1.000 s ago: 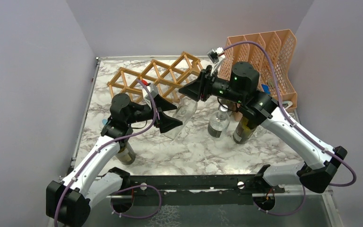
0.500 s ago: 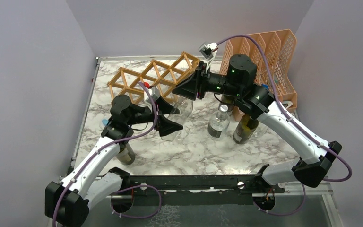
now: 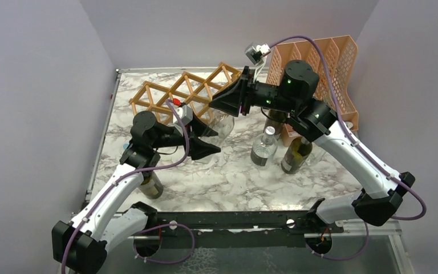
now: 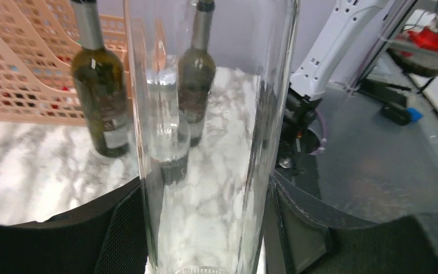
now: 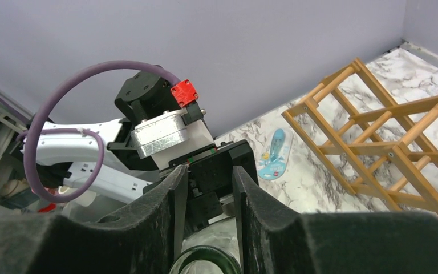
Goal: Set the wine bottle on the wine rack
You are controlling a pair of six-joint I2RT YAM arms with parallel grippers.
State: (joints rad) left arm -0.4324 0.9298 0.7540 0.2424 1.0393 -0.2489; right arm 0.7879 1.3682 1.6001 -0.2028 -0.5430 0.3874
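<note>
A clear glass wine bottle (image 3: 221, 127) hangs tilted over the marble table between my two arms. My left gripper (image 3: 205, 141) is shut on its wide body, and in the left wrist view both fingers (image 4: 126, 228) press against the glass (image 4: 205, 114). My right gripper (image 3: 228, 102) is opening around the neck. The greenish mouth (image 5: 205, 260) shows between its fingers (image 5: 174, 188) in the right wrist view. The wooden lattice wine rack (image 3: 188, 94) stands just behind the bottle, also visible from the right wrist (image 5: 388, 131).
A peach perforated file holder (image 3: 325, 63) stands at the back right. A small clear bottle (image 3: 264, 147) and a dark bottle (image 3: 296, 154) stand upright to the right. Another bottle (image 3: 151, 185) stands by the left arm. A blue item (image 5: 275, 154) lies near the rack.
My left gripper has closed from wide open onto the bottle's body. The right gripper has shifted slightly up and left toward the rack, now letting go of the neck.
</note>
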